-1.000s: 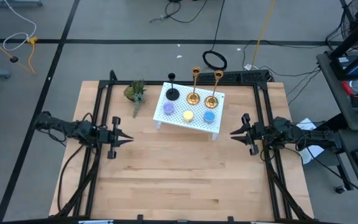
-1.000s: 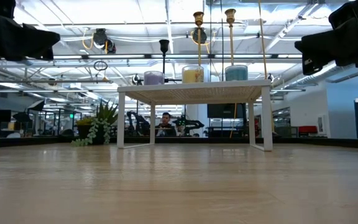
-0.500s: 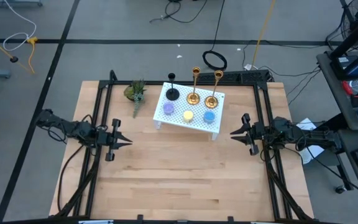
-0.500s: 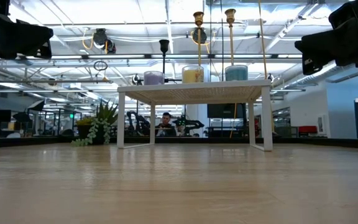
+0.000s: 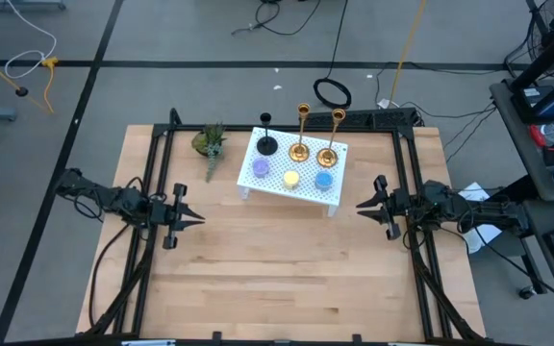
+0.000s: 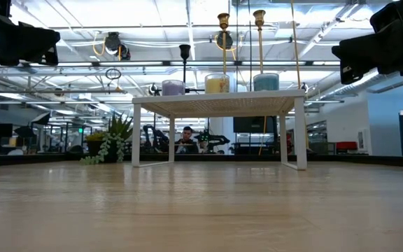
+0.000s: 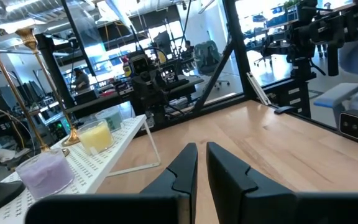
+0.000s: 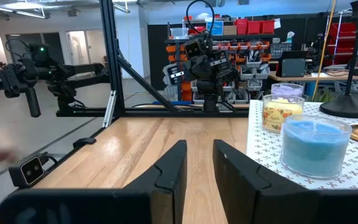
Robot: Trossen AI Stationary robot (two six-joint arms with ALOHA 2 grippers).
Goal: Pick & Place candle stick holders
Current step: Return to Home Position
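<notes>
The wooden table (image 5: 277, 279) bears a white perforated stand (image 5: 278, 161) and, just beside the stand's left end, a small potted plant (image 5: 210, 144); the stand's far side holds a black candle stick holder (image 5: 268, 144) and two brass candle stick holders (image 5: 299, 152), its near side a purple candle (image 5: 261, 168), a yellow candle (image 5: 292, 179) and a blue candle (image 5: 323, 180).

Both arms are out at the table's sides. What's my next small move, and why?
Probably just park both arms; no grasp seems needed. The left gripper and right gripper hang empty at the sides of the table, and the black holder, both brass holders and three candles all stand on the white stand.
</notes>
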